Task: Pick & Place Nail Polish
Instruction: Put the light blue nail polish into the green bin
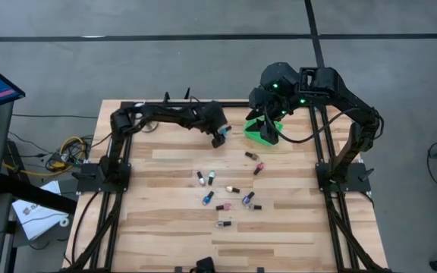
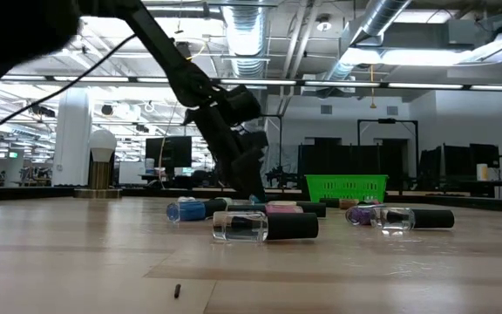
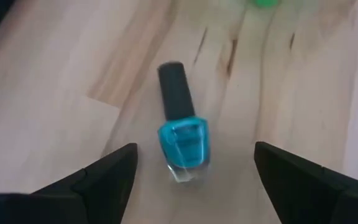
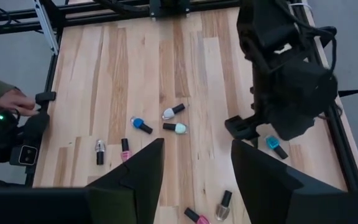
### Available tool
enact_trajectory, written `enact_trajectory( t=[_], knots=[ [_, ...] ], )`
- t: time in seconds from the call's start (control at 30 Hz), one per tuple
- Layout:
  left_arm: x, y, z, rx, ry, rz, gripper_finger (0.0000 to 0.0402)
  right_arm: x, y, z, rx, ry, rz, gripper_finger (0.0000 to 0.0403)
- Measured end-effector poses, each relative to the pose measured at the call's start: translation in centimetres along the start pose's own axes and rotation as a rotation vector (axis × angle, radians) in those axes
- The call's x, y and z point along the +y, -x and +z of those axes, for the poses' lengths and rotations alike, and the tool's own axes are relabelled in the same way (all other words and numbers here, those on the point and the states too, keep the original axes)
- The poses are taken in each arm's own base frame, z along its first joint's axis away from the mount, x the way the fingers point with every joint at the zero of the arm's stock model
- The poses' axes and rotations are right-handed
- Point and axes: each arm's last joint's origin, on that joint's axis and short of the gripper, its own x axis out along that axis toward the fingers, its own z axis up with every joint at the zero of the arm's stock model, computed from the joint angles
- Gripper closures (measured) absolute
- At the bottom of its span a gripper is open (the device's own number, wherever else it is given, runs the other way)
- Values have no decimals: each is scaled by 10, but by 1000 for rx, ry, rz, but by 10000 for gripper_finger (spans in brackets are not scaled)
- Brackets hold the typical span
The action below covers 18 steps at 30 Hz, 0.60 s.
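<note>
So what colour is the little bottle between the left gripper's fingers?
The nail polish bottle is teal-blue with a dark cap, clearest in the left wrist view.

In the low view the left gripper point(image 2: 253, 187) hides what lies under it. The green basket point(image 1: 262, 133) is half covered by the right arm at about one o'clock. The scattered nail polish bottles point(image 1: 226, 189) are too small to count surely.

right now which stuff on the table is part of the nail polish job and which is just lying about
Part of the job:
- teal nail polish bottle lying between the open left gripper jaws
- scattered nail polish bottles mid-table
- green basket, seemingly where they go, under the right gripper

Just lying about:
- small dark speck on the wood
- white ball-topped stand at the back left of the table
</note>
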Motion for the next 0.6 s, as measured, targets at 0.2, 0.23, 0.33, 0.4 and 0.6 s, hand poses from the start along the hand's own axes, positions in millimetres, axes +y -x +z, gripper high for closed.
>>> enact_trajectory(
  t=[0.2, 0.23, 0.33, 0.4, 0.6],
  knots=[
    [-5, 0, 0, 16, -68, 15, 97, 0, 0, 0, 2, -8, 1, 223],
    [-5, 0, 0, 17, -69, 15, 105, 0, 0, 0, 2, -9, 0, 222],
    [-3, 0, 0, 19, -66, 23, 139, 0, 0, 0, 2, -9, 1, 223],
    [-3, 0, 0, 21, -66, 34, 166, 0, 0, 0, 2, -8, 1, 225],
    [-1, 0, 0, 24, -65, 82, 241, 0, 0, 0, 2, 0, 1, 227]
  ],
)
